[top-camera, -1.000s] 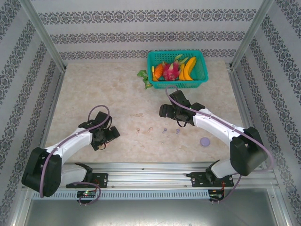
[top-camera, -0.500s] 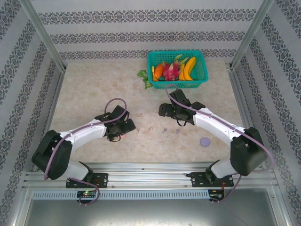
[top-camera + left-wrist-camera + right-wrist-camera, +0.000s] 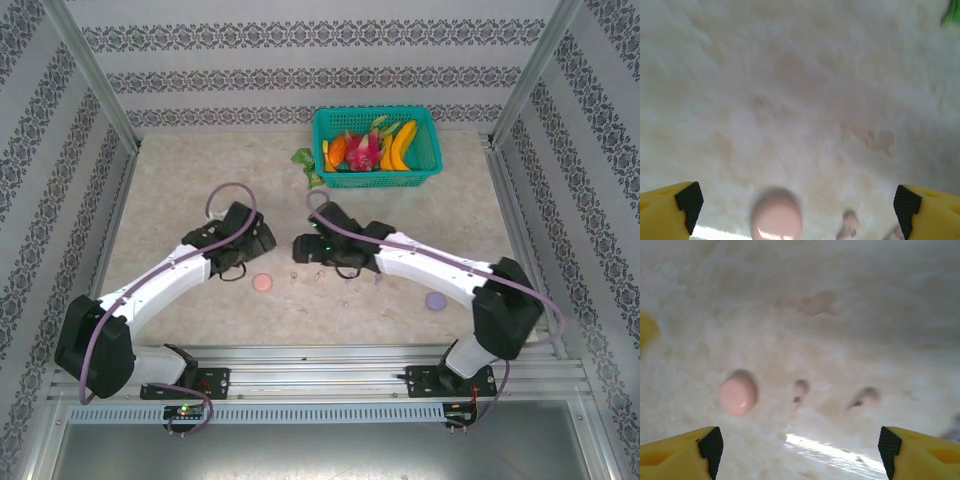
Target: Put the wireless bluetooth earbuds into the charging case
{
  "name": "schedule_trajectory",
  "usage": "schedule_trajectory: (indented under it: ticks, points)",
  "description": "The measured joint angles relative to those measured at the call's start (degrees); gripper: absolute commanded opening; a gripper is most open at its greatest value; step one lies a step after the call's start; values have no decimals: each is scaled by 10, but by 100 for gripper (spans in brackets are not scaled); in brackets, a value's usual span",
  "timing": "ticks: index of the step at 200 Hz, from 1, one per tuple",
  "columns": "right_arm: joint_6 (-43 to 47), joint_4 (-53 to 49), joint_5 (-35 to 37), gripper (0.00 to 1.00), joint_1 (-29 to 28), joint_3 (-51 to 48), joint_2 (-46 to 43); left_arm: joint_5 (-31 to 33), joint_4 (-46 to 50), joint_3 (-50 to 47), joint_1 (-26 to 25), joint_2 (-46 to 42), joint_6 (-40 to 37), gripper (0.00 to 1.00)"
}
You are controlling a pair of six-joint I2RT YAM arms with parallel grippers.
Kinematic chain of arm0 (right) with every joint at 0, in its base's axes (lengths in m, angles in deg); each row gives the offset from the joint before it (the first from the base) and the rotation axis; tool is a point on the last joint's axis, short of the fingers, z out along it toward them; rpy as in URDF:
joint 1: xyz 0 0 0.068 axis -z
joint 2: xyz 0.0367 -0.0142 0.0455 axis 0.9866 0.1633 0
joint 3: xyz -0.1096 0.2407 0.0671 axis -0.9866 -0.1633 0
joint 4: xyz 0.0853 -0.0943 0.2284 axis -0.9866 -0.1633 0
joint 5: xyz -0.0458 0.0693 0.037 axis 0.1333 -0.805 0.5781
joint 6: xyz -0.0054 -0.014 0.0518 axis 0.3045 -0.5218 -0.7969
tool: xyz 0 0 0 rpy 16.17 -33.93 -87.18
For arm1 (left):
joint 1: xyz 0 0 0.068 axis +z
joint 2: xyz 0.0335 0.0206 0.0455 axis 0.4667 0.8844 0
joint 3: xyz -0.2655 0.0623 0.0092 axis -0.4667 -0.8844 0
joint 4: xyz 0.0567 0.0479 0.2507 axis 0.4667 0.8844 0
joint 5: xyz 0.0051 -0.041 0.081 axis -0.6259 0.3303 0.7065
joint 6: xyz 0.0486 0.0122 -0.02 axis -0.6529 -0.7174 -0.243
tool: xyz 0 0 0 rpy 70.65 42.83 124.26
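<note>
Both arms have been swung inward. Two pale pink stemmed earbuds (image 3: 800, 389) are seen on the beige marbled table (image 3: 180, 190) just ahead of the right gripper (image 3: 800, 449), one centred between its wide-spread fingers (image 3: 710, 446); the left gripper (image 3: 795, 202), spread even wider, is nearer the round pink case (image 3: 776, 214).

A: Overhead view is bright and evenly lit; shadows on the bench (image 3: 180, 170) are faint and soft.
B: And the wrist views?
A: Both hazy and out of focus. The pink case (image 3: 738, 394) is a blur, and a white glare streak crosses the bench near the lower edge.
</note>
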Motion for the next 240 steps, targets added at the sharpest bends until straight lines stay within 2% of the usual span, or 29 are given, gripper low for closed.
schedule_trajectory:
  ticks: [25,44,72,98,166,240]
  points:
    - [-8,5,-16,82,-43,47,73,13,11,29,74,-2,-38,100]
    - [-8,4,-30,81,-55,77,118,20,15,37,117,-2,-57,100]
    - [-12,5,-49,80,-55,118,166,12,15,37,164,-10,-64,100]
    - [-24,4,-60,80,-63,129,175,0,15,37,202,-21,-67,100]
    - [-56,10,-94,80,-129,149,202,10,14,38,233,-41,-73,100]
    - [-68,13,-104,81,-135,154,241,10,14,42,246,-41,-74,100]
